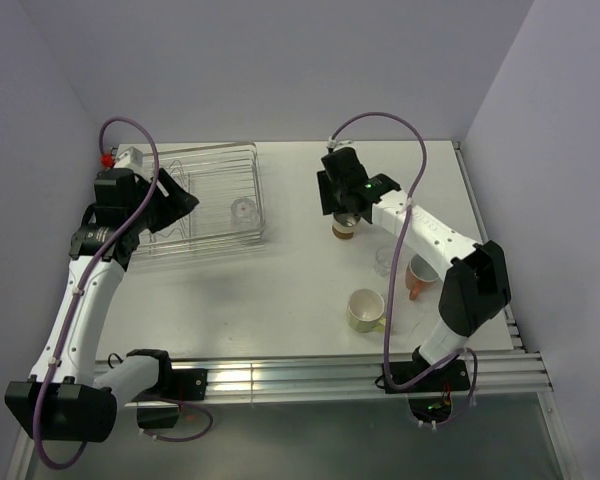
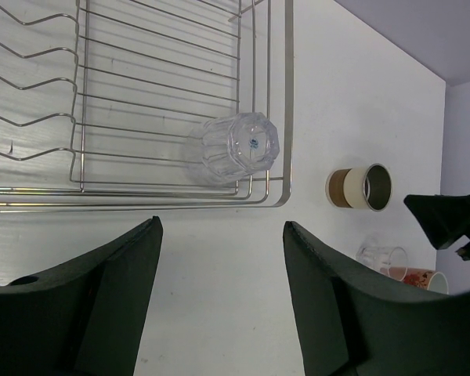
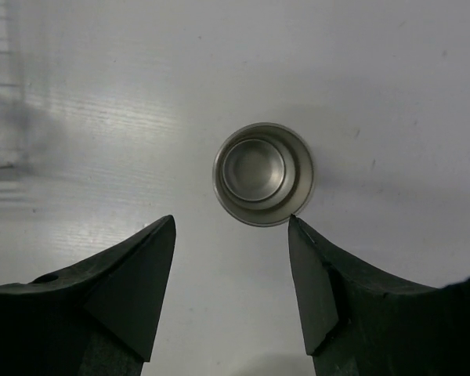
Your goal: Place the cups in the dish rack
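The silver wire dish rack (image 1: pixel 205 160) stands at the back left and holds one clear glass (image 1: pixel 243 210), upside down in its near right corner (image 2: pixel 235 149). My left gripper (image 2: pixel 219 235) is open and empty just in front of the rack (image 2: pixel 141 70). My right gripper (image 3: pixel 231 223) is open, hovering straight above the upright brown cup (image 1: pixel 343 230) with its metallic inside (image 3: pixel 262 172). The brown cup also shows in the left wrist view (image 2: pixel 359 188). A second clear glass (image 1: pixel 385 262), the orange-salmon mug (image 1: pixel 418 277) and the pale yellow-green mug (image 1: pixel 366 310) stand at the right front.
The right arm's forearm (image 1: pixel 420 225) passes above the clear glass and orange mug. Walls close the table at left, back and right. A metal rail (image 1: pixel 310 370) runs along the near edge.
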Controlling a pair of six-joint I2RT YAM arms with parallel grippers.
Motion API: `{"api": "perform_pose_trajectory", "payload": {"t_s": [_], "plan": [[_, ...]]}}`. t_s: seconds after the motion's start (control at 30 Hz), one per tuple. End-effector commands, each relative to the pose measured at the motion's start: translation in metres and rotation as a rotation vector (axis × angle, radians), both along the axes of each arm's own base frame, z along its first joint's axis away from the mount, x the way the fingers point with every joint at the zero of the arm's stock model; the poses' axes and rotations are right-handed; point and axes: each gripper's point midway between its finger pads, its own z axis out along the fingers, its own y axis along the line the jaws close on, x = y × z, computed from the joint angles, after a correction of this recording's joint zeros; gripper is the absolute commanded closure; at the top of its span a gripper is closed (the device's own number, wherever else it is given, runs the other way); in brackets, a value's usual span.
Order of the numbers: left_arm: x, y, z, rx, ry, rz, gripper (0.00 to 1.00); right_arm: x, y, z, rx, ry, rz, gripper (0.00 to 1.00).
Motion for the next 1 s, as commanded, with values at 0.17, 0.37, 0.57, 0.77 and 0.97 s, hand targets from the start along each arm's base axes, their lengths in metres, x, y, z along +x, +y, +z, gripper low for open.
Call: {"api": "perform_pose_trajectory", "payload": {"t_s": [0.17, 0.37, 0.57, 0.77, 0.97], "plan": [[-0.002, -0.001, 0.007, 0.007, -0.055, -0.019, 0.31, 0.012, 0.021, -0.025, 0.038, 0.012, 0.008, 0.49], [-0.003, 0.000, 0.006, 0.004, -0.054, -0.012, 0.30, 0.016, 0.023, -0.046, 0.017, 0.054, -0.003, 0.57], [-0.003, 0.000, 0.004, 0.005, -0.048, -0.011, 0.31, 0.022, 0.024, -0.061, 0.004, 0.084, -0.018, 0.57], [-0.004, 0.001, 0.001, 0.010, -0.041, -0.009, 0.30, 0.028, 0.025, -0.072, -0.004, 0.108, -0.027, 0.60], [-0.003, 0.001, -0.003, 0.010, -0.036, -0.007, 0.31, 0.034, 0.024, -0.081, -0.010, 0.123, -0.038, 0.61]]}}
